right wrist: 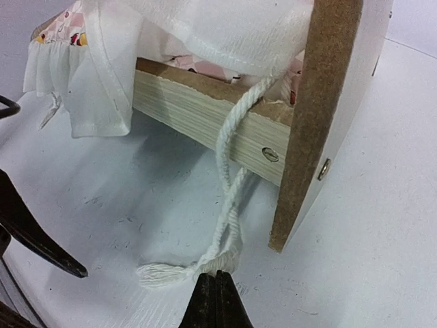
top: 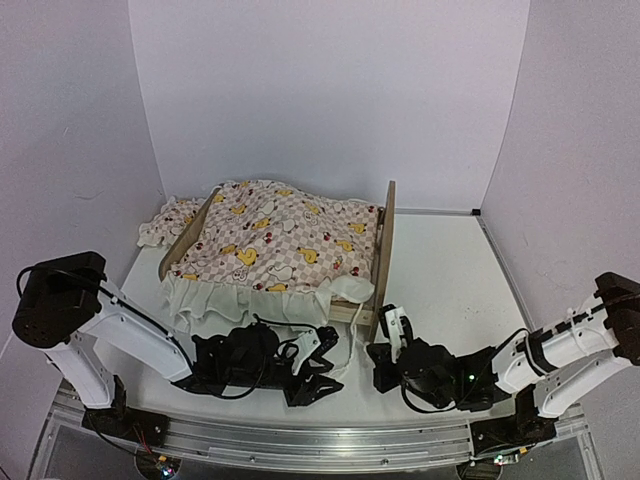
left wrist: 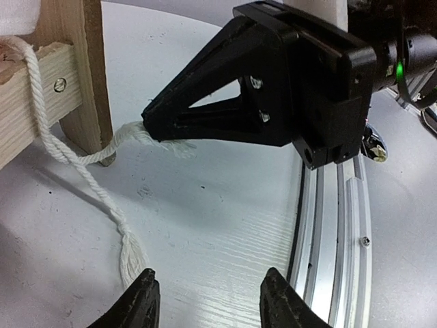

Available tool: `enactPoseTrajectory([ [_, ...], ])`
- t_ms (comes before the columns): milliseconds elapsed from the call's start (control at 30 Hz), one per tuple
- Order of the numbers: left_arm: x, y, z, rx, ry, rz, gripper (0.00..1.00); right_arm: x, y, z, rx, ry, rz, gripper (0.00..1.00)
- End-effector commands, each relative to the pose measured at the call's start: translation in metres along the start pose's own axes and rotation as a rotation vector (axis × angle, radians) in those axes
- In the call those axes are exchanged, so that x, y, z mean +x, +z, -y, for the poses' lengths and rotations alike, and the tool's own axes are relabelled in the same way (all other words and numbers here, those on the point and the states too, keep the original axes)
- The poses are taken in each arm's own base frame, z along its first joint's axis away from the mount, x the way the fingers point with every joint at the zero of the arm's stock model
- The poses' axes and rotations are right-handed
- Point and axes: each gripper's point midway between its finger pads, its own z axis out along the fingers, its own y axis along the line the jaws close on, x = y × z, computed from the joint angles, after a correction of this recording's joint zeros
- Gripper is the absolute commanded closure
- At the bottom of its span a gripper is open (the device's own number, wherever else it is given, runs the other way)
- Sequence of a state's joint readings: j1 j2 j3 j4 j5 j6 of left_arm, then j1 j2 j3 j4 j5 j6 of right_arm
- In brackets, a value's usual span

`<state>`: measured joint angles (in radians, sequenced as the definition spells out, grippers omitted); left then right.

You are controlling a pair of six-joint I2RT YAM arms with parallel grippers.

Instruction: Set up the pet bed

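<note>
The pet bed (top: 385,250) stands mid-table, a light plywood frame under a pink checkered duck-print cover (top: 280,240). A white cord (right wrist: 229,171) hangs from its near wooden rail (right wrist: 198,102) beside the end board (right wrist: 314,130). My right gripper (right wrist: 217,290) is shut, pinching that cord at its knotted end just above the table; the left wrist view shows its black tip on the cord (left wrist: 102,150). My left gripper (left wrist: 212,301) is open low over the table with nothing between its fingers. A frayed cord end (left wrist: 131,256) lies beside its left fingertip (left wrist: 145,295).
The cover's white ruffle (right wrist: 102,82) droops over the near rail. A ruffled fabric piece (top: 160,222) lies at the bed's far left corner. The aluminium rail (left wrist: 341,232) runs along the table's near edge, close behind both grippers. White walls enclose the table.
</note>
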<state>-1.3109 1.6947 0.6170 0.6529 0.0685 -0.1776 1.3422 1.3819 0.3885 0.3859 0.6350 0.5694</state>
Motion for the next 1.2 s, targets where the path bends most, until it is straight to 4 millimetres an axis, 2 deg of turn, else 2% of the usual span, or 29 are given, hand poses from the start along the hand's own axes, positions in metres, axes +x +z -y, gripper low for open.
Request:
enactPoseTrajectory([
  [0,-0.039,-0.013,0.014,0.053,0.053,0.105,0.46,-0.019,-0.005,-0.012,-0.058,0.002,0.064,1.0],
  [33,-0.041,-0.012,0.009,0.028,0.05,0.112,0.36,-0.018,-0.004,-0.013,-0.06,0.0,0.064,1.0],
  [100,-0.05,-0.005,-0.01,-0.063,0.021,0.132,0.36,-0.019,-0.004,-0.013,-0.062,-0.001,0.065,1.0],
  [167,-0.062,0.003,-0.032,-0.178,-0.017,0.157,0.45,-0.02,-0.004,-0.013,-0.061,0.001,0.072,1.0],
  [267,-0.073,0.018,-0.052,-0.278,-0.048,0.182,0.68,-0.024,-0.006,-0.014,-0.067,0.003,0.084,1.0],
  [300,-0.072,0.023,-0.06,-0.313,-0.06,0.184,0.72,-0.025,-0.007,-0.015,-0.07,0.004,0.087,1.0],
  [433,-0.075,0.039,-0.08,-0.408,-0.078,0.197,0.77,-0.03,-0.008,-0.015,-0.071,-0.006,0.101,1.0],
  [567,-0.078,0.041,-0.097,-0.502,-0.08,0.217,0.77,-0.033,-0.011,-0.015,-0.075,-0.003,0.112,1.0],
  [700,-0.08,0.049,-0.101,-0.526,-0.072,0.222,0.74,-0.033,-0.013,-0.014,-0.084,0.005,0.113,1.0],
  [933,-0.088,0.058,-0.107,-0.558,-0.068,0.241,0.76,-0.029,-0.014,-0.012,-0.09,0.016,0.111,1.0],
  [1033,-0.095,0.057,-0.11,-0.573,-0.06,0.255,0.79,-0.03,-0.015,-0.012,-0.093,0.019,0.113,1.0],
  [1167,-0.104,0.054,-0.106,-0.557,-0.059,0.27,0.9,-0.031,-0.014,-0.009,-0.075,0.026,0.121,1.0],
])
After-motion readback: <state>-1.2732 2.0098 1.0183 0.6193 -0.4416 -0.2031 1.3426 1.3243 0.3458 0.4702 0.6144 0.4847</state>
